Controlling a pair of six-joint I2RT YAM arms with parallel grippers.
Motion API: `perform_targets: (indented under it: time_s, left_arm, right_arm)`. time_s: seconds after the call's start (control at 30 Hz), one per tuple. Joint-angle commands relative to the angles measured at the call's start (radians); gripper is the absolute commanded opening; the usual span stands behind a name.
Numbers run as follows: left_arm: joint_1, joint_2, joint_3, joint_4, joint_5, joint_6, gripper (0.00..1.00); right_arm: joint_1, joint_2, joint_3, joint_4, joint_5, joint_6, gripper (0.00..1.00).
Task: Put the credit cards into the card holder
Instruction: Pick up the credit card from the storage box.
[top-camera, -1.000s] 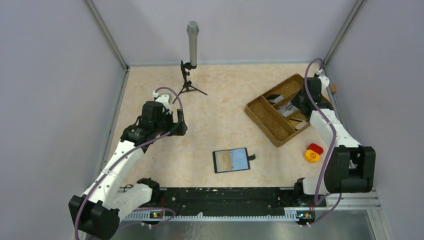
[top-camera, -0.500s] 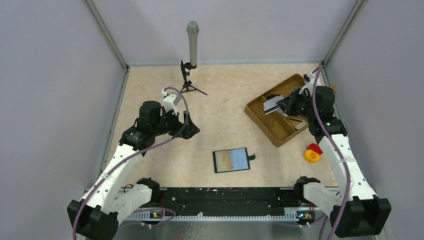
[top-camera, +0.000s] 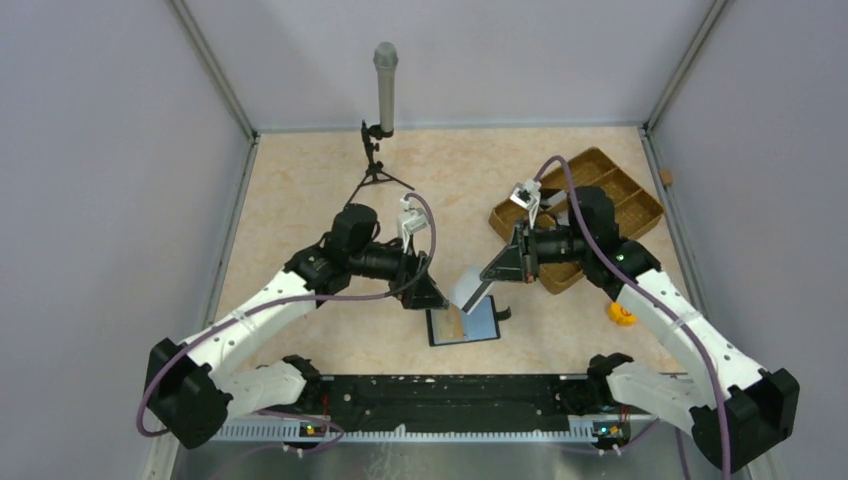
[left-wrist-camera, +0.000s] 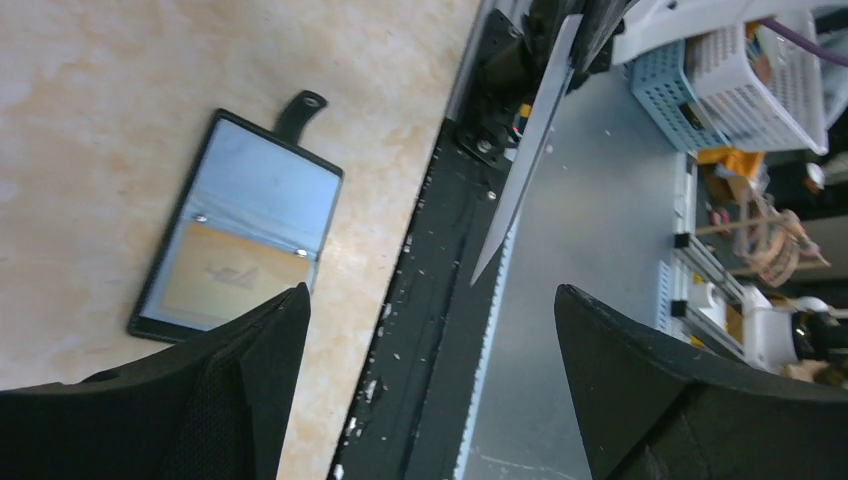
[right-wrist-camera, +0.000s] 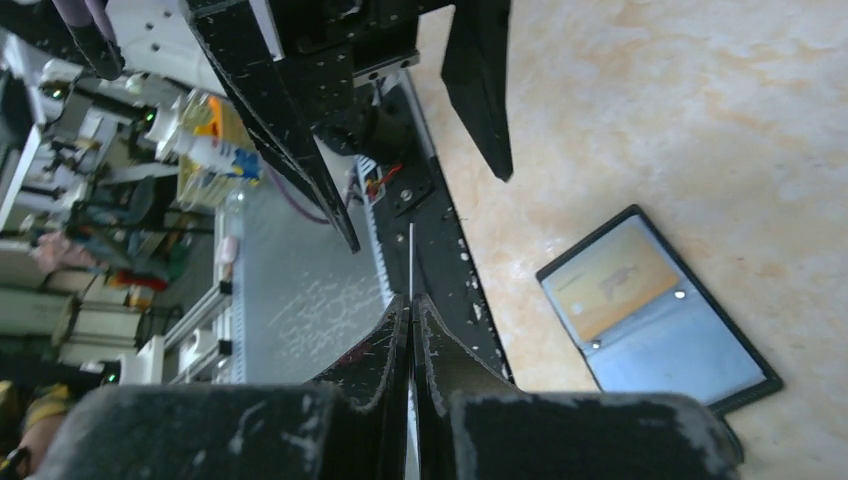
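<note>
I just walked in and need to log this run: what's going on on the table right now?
The right gripper is shut on a pale grey credit card, holding it tilted in the air above the card holder. The card holder lies open on the table near the arms' bases. The left gripper hovers wide open by the holder's far left corner, holding nothing. The card is not yet in the holder. A brown woven tray sits at the back right.

Robot lab, no doubt about it

White robot arms (top-camera: 255, 305) bolted to a black rail (top-camera: 450, 392) inside a booth of plain grey panels (top-camera: 100, 200), with a mic (top-camera: 385, 85) on a little tripod (top-camera: 374, 172). The room beyond is crammed with plastic baskets (left-wrist-camera: 745, 65), bottles (right-wrist-camera: 215, 155) and other gear.
</note>
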Motion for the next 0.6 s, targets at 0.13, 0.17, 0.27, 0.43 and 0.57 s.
perform_targets:
  time_s: [0.13, 0.17, 0.27, 0.43, 0.57]
  left_arm:
    - [-0.064, 0.057, -0.001, 0.21, 0.25, -0.126, 0.68]
    - [-0.074, 0.063, 0.0, 0.21, 0.249, -0.126, 0.61]
    - [-0.102, 0.076, 0.008, 0.168, 0.227, -0.1, 0.39]
    - [-0.115, 0.055, -0.003, 0.133, 0.15, -0.087, 0.0]
    - [-0.115, -0.04, -0.118, 0.305, 0.029, -0.21, 0.0]
  right_arm:
    - [0.098, 0.096, 0.014, 0.099, -0.176, -0.018, 0.0]
    - [0.105, 0.107, 0.018, 0.102, -0.18, -0.018, 0.0]
    - [0.123, 0.135, 0.025, 0.131, -0.185, -0.008, 0.0]
    - [0.125, 0.144, 0.041, 0.137, -0.094, 0.007, 0.02]
    - [0.125, 0.092, 0.015, 0.152, 0.09, 0.05, 0.56]
